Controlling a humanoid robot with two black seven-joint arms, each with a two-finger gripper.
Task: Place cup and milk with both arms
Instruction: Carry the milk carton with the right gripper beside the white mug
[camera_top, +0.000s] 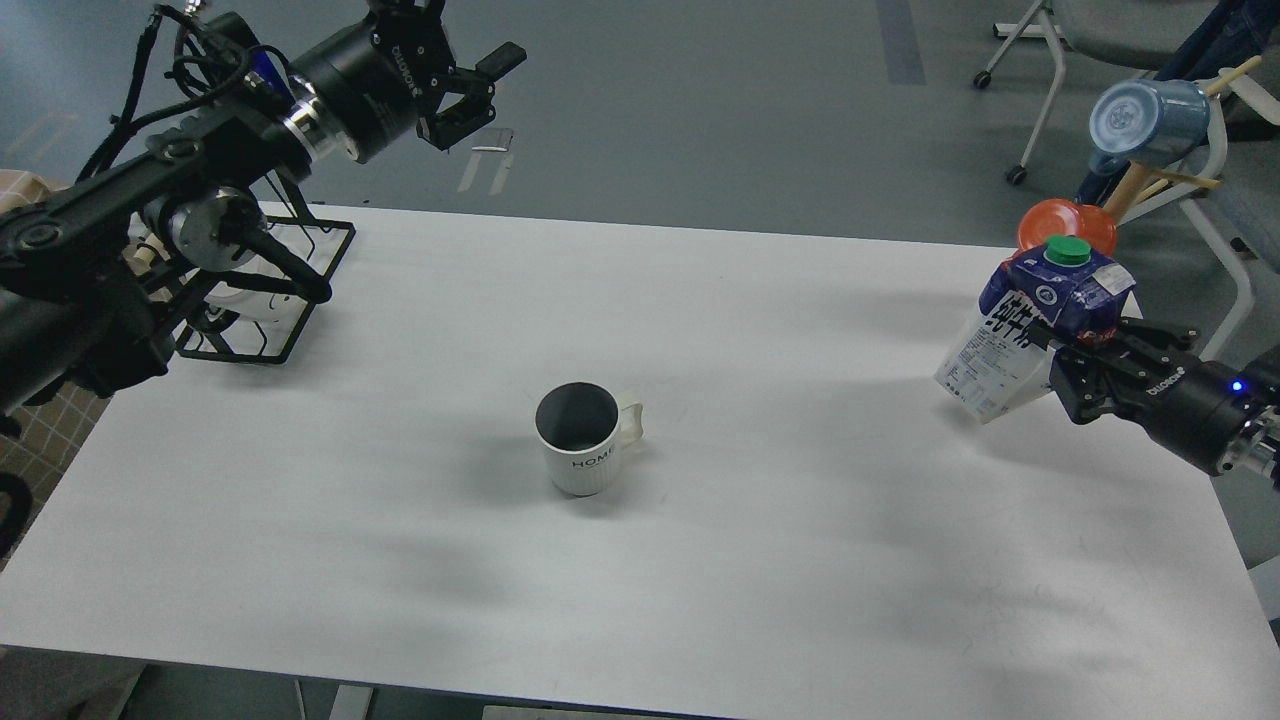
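A white mug (583, 435) with a dark inside and a handle on its right stands upright at the middle of the white table (400, 560). A blue and white milk carton (1035, 325) with a green cap is held tilted, lifted off the table at the right edge. My right gripper (1062, 352) is shut on the carton's side. My left gripper (478, 85) is open and empty, high above the table's far left edge, well away from the mug.
A black wire rack (262, 290) holding white items stands at the table's far left. A wooden mug tree with an orange cup (1070, 222) and a blue cup (1145, 120) stands at the far right corner. Chairs stand on the floor behind.
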